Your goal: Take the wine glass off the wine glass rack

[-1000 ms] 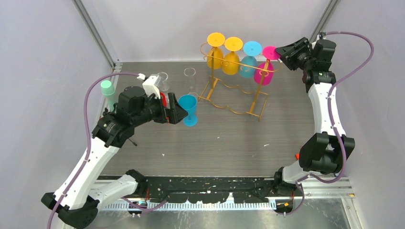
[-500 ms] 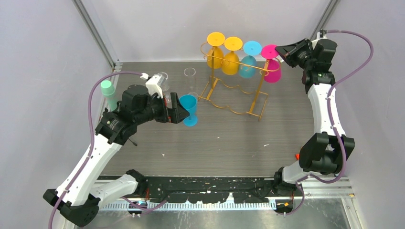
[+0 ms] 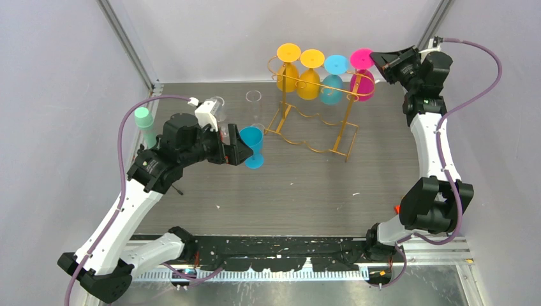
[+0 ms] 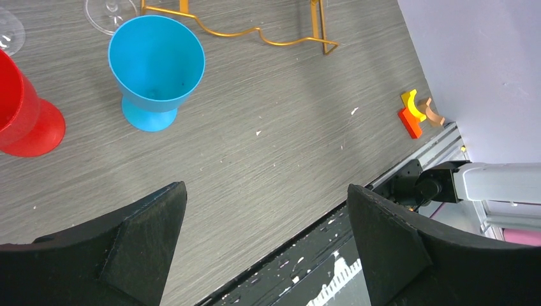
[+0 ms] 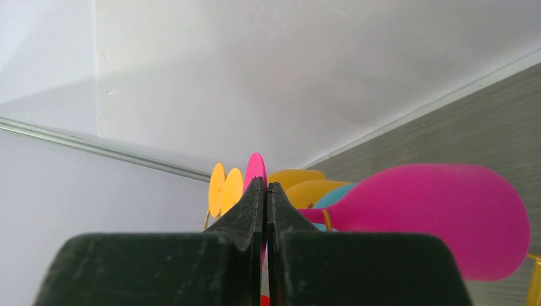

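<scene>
Your left end effector (image 4: 266,191) sits at left centre of the overhead view. Its jaws are spread fully and it holds nothing, beside the upright blue glass (image 3: 252,145) and red glass (image 4: 25,115) on the worktop (image 3: 306,185); it is still moving slowly. Further back, the wine glass rack (image 3: 317,127) carries yellow glasses (image 3: 288,75) and a light-blue glass (image 3: 332,89), hung bowl-down. At its right end, upper right of frame, the pink wine glass (image 3: 362,81) hangs likewise, foot uppermost. Your right end effector (image 3: 374,60) is closed tight and appears to pinch that thin foot edge-on, the part standing free above the rail. The stem has not cleared the rail.
</scene>
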You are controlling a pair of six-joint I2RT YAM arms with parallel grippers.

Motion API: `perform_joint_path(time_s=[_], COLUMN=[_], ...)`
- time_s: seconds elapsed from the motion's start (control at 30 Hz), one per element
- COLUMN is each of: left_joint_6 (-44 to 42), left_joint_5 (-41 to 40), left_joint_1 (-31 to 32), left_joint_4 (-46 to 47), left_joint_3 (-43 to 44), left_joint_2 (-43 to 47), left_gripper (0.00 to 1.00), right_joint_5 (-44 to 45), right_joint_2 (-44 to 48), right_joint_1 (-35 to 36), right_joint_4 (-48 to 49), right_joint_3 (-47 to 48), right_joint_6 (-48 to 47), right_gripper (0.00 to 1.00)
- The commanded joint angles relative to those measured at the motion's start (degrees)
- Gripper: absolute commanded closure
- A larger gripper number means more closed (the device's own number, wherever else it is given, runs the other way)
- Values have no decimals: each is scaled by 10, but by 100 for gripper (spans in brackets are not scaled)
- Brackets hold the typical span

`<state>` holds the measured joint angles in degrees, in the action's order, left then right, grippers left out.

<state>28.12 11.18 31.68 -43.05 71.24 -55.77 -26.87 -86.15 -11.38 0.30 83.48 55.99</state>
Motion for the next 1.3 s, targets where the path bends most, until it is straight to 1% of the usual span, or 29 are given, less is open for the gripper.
perform_joint_path(time_s=[0.0, 0.13, 0.3, 0.47, 0.53, 0.6, 0.73, 0.87, 0.93, 0.97, 1.03, 1.17, 1.27], left_joint_6=[-16, -27, -33, -34, -36, -44, -32, -18, -10, -6, 2, 22, 44], left_joint_5=[-2, -7, -8, -13, 13, 70, 119, 125, 120, 115, 112, 136, 145], left_joint_1=[-3, -3, -3, -3, -3, -3, -3, -3, -3, -3, -3, -3, -3], left_joint_4=[41, 72, 115, 122, 129, 163, 230, 237, 241, 242, 241, 256, 271], left_joint_3=[25, 21, 7, 9, 6, -12, -44, -44, -44, -43, -40, -40, -42], left_joint_2=[8, 4, 5, -3, -7, -3, 9, 16, 19, 19, 18, 12, 8], left_gripper=[0, 0, 0, 0, 0, 0, 0, 0, 0, 0, 0, 0, 0], right_joint_5=[18, 37, 37, 41, 45, 41, 57, 63, 65, 66, 72, 78, 54], right_joint_2=[-5, -18, -43, -58, -51, -40, -10, 20, 49, 57, 92, 165, 213], right_joint_1=[-2, -3, -2, -2, -3, -2, -3, -3, -3, -3, -3, -3, -3], right_joint_4=[117, 140, 152, 199, 207, 207, 171, 146, 135, 110, 80, 22, 2], right_joint_3=[-7, -1, 15, 10, 10, 10, 13, 24, 30, 34, 42, 55, 64], right_joint_6=[59, 62, 55, 65, 58, 52, 17, 0, -6, -21, -45, -65, -48], right_gripper=[100, 100, 100, 100, 100, 100, 100, 100, 100, 100, 100, 100, 100])
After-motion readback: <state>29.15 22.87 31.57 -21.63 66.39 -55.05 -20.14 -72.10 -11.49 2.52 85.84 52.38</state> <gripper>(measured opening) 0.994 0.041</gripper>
